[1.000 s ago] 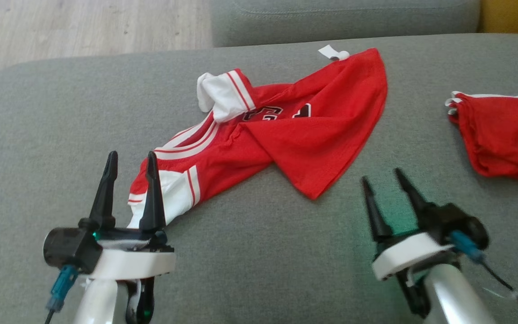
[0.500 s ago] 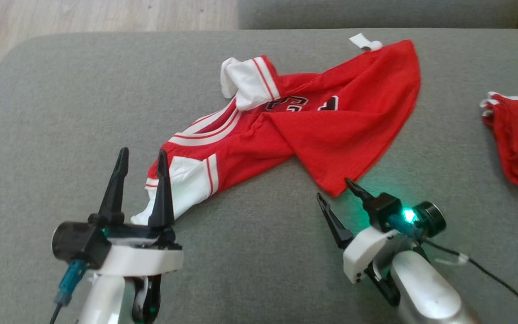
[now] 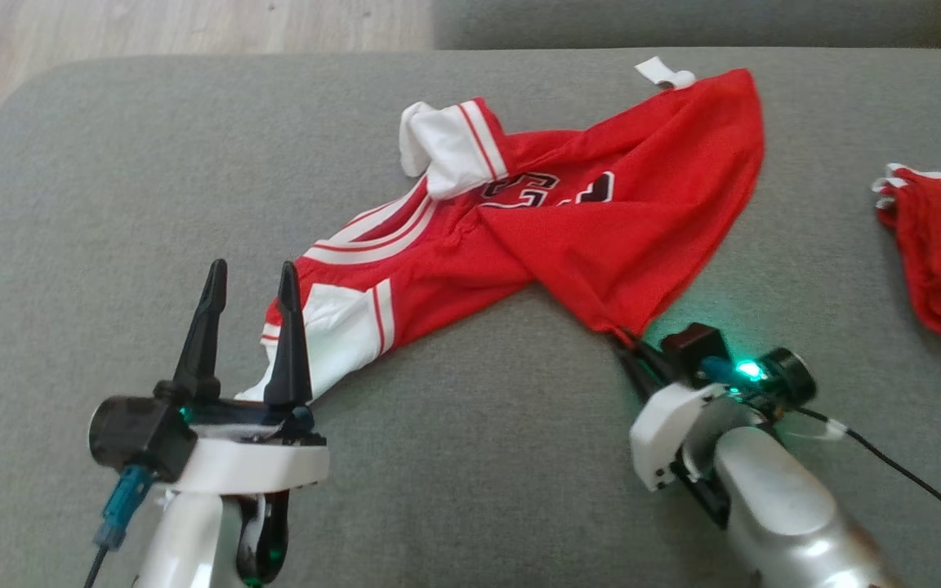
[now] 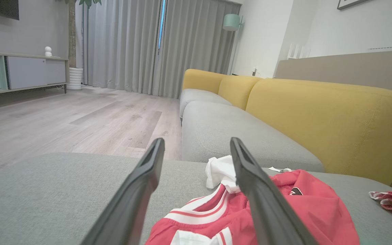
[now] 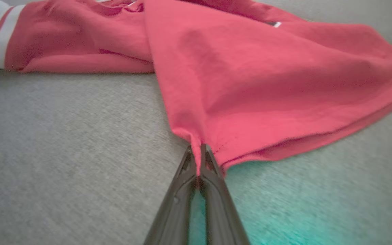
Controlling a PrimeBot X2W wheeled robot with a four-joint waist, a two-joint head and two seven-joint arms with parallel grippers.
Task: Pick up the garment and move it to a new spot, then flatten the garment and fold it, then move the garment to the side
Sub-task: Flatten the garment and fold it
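A red and white jersey, the garment (image 3: 568, 220), lies crumpled across the grey sofa seat (image 3: 470, 457), its white-striped end toward the lower left. My right gripper (image 3: 622, 336) is shut on the garment's near red corner (image 5: 197, 143), the cloth pinched between its two dark fingertips. My left gripper (image 3: 250, 273) stands open at the garment's white-striped end (image 3: 340, 327), its right finger (image 3: 289, 335) in front of the cloth, nothing between the fingers. In the left wrist view the garment (image 4: 294, 204) lies beyond and right of the open fingers (image 4: 138, 190).
A second red garment (image 3: 940, 253) lies at the right edge of the seat. A yellow sofa back (image 4: 318, 115) runs along the right in the left wrist view. Wooden floor (image 3: 152, 28) lies beyond the seat's far left edge. A black cable (image 3: 912, 482) trails from my right wrist.
My right gripper moved left and down to the garment's near corner and closed on it. My left gripper stayed open at the white-striped end. The camera shifted early on.
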